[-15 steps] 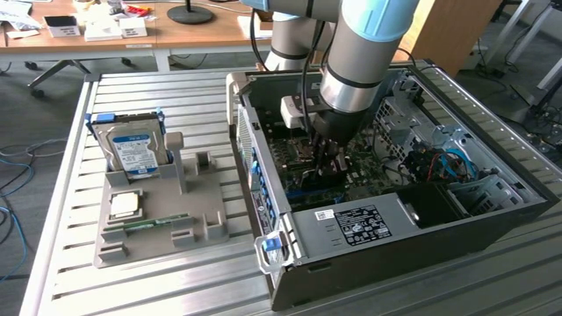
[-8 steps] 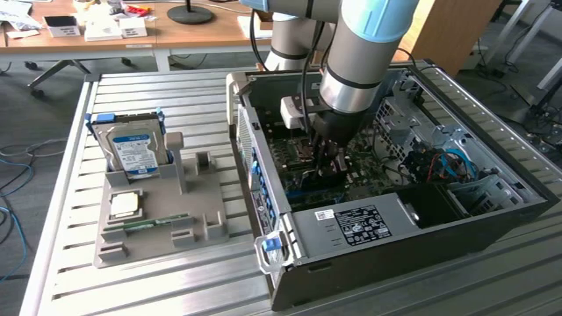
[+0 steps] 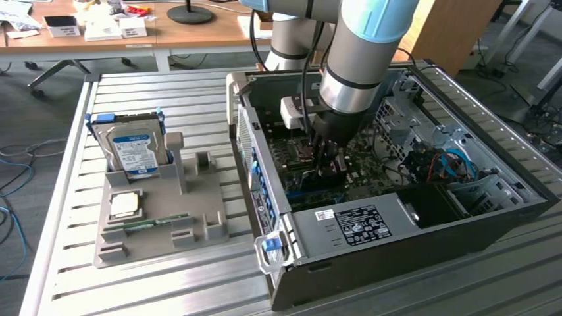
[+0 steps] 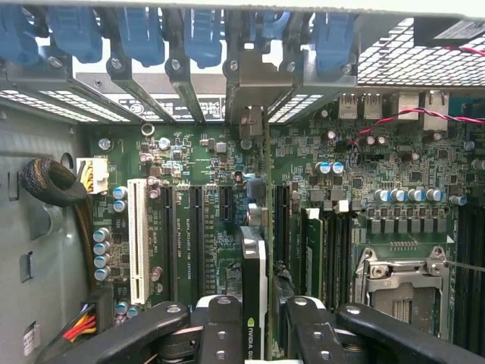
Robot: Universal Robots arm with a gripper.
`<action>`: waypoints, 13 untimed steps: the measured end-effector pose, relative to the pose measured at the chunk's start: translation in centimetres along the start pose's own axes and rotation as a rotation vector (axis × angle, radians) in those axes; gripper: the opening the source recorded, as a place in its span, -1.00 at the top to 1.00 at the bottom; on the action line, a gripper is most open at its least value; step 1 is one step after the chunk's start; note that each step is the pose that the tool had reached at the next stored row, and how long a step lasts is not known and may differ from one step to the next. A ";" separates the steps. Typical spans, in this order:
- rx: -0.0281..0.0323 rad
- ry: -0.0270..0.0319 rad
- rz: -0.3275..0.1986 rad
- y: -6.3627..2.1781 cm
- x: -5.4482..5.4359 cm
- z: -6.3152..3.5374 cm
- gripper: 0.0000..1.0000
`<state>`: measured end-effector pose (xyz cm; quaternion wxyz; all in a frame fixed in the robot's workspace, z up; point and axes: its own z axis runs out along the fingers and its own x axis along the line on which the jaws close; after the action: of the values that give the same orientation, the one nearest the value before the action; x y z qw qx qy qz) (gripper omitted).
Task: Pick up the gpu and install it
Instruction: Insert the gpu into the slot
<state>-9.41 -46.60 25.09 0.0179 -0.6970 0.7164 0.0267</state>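
The gpu (image 4: 254, 262) appears edge-on in the wrist view, a thin green card with a black face, standing upright among the motherboard's expansion slots. Its silver end bracket (image 4: 250, 83) reaches the case's rear slot openings. My gripper (image 4: 254, 322) is shut on the gpu, one black finger on each side of the card. In the exterior view my gripper (image 3: 323, 158) is deep inside the open computer case (image 3: 263, 171), just above the motherboard (image 3: 378, 174). Whether the card's edge sits fully in its slot is hidden.
A white slot (image 4: 137, 239) and black slots lie beside the card, with the CPU socket (image 4: 398, 284) further off. Blue latches (image 4: 140, 34) line the case rear. Outside the case, a grey holder (image 3: 189, 217) carries a hard drive (image 3: 133, 148), a chip (image 3: 125, 204) and a memory stick (image 3: 149, 222).
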 end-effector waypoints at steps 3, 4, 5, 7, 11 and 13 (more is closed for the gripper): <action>-0.0005 -0.0007 0.000 0.01 0.0 0.01 0.47; 0.0004 -0.0027 0.001 0.04 0.0 0.10 0.45; 0.0008 -0.0020 0.001 0.03 0.0 0.08 0.45; 0.0001 -0.0003 0.000 0.00 0.0 0.01 0.22; 0.0000 -0.0001 0.000 0.00 0.0 0.00 0.08; 0.0000 -0.0001 0.000 0.00 0.0 0.00 0.08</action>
<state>-9.41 -46.60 25.08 0.0180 -0.6970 0.7164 0.0268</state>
